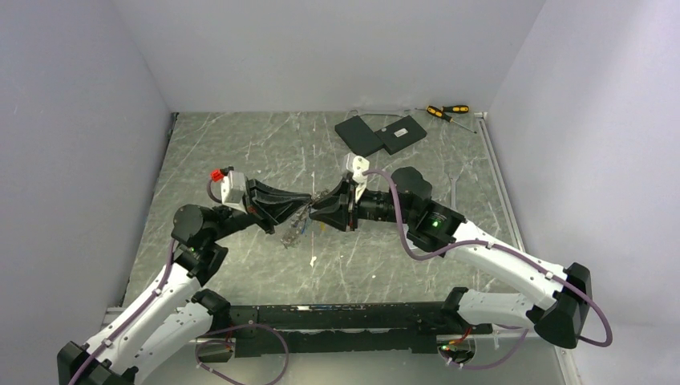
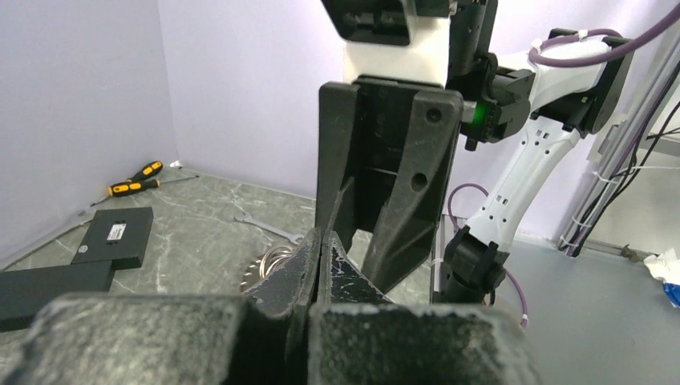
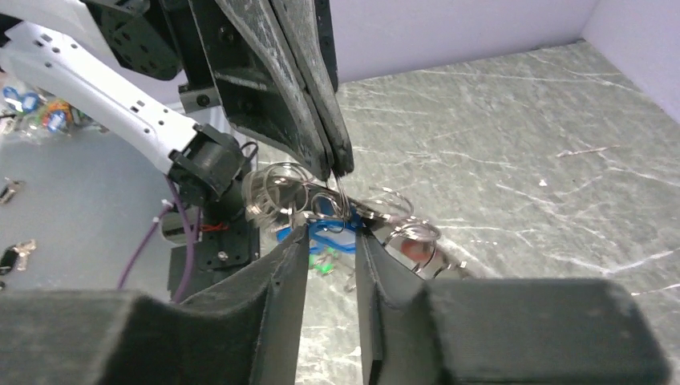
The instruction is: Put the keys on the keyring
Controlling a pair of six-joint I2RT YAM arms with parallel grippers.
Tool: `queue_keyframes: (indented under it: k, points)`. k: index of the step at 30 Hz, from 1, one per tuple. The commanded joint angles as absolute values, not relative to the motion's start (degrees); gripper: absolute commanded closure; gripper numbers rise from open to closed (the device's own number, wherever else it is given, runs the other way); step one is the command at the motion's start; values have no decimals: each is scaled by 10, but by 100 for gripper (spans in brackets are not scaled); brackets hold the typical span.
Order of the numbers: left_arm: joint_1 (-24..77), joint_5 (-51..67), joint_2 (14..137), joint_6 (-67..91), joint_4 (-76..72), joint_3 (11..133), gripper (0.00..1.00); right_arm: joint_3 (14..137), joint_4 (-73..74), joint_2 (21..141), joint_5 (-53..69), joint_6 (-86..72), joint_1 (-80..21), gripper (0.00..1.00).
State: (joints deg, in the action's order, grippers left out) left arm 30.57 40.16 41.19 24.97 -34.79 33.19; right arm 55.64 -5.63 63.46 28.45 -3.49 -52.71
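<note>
While both my arms meet over the middle of the surface, the top view shows my left tool and right tool tip to tip. The keyring hangs just under those tips. Its bunch of keys trails slantwise from the tips back toward my left base. Well beyond my right tool lie two flat black slabs, and farther still a pair of yellow-and-black screwdrivers. The surface is grey, marbled and scratched, and pale lilac walls close it on three sides.

From my left wrist, the left tool is pressed fully together, no gap between its fingers. My right tool stands straight ahead, fingers pointing down at mine. A curve of the keyring shows just left of my tips. A thin spanner lies beyond it.

From my right wrist, the right tool stands narrowly parted. The blue key lies crosswise in the gap, long axis running finger to finger. I cannot tell whether either pad touches it. My left tool points down from above, pinched on a thin wire of the keyring. A red tag sits just right of my right finger, and a green tag just below the blue key.
</note>
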Motion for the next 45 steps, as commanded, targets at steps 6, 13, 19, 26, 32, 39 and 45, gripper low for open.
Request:
queue_keyframes:
  k: [6, 13, 19, 26, 32, 39, 45]
  points:
    - [307, 367, 399, 282, -440, 328, 100, 562, -32, 601, 292, 17, -530, 55]
    - [307, 378, 403, 289, -455, 324, 100, 563, -31, 571, 281, 42, -530, 55]
    - [307, 386, 404, 292, -463, 321, 100, 572, -22, 556, 255, 60, -529, 55]
    - [307, 399, 413, 304, -488, 316, 100, 581, -38, 565, 249, 57, -529, 59]
    - [308, 425, 428, 322, -519, 313, 100, 590, -48, 576, 273, 54, -529, 66]
    - [308, 441, 436, 330, -533, 313, 100, 600, -44, 588, 322, 52, -529, 65]
    - [308, 446, 444, 336, -545, 311, 100, 597, -60, 593, 325, 45, -529, 74]
